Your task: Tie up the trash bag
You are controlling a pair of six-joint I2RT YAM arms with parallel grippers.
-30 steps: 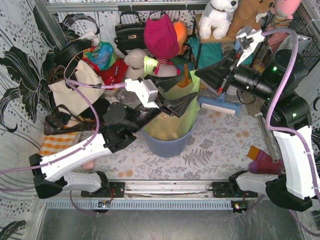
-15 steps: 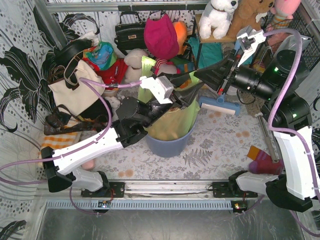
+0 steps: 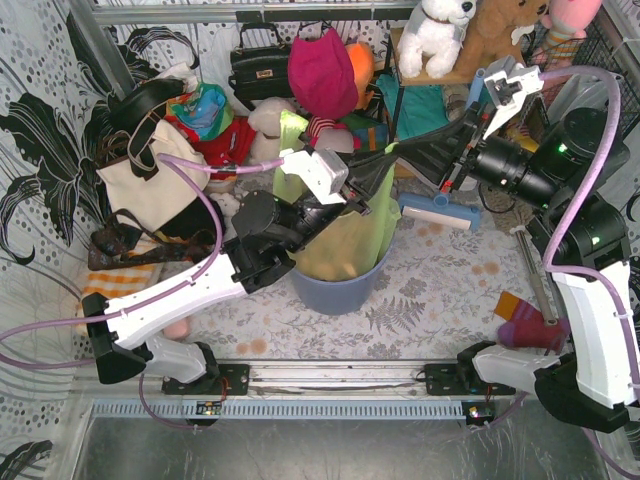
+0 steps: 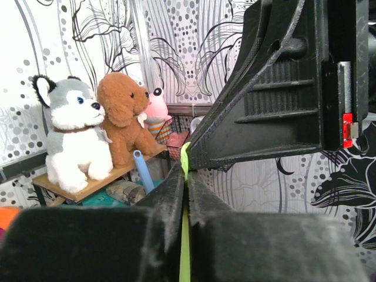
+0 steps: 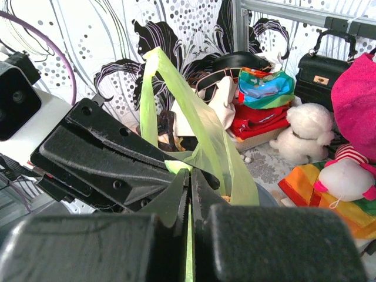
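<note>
The thin, translucent light-green plastic trash bag [image 3: 350,235] stands in a round blue-grey bin [image 3: 335,292] at the middle of the bench [image 3: 430,290]. Above it, the left pincer [image 4: 185,170] and the right pincer [image 5: 189,176] each clamp its green film, tips nearly touching.

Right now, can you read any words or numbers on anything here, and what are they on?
No text can be read anywhere.
Small red label, right side of the left wrist view: too small to read.
Gold clasp on the black leather handbag: no letters visible.
Thin light-green plastic trash bag: plain, no print.
</note>
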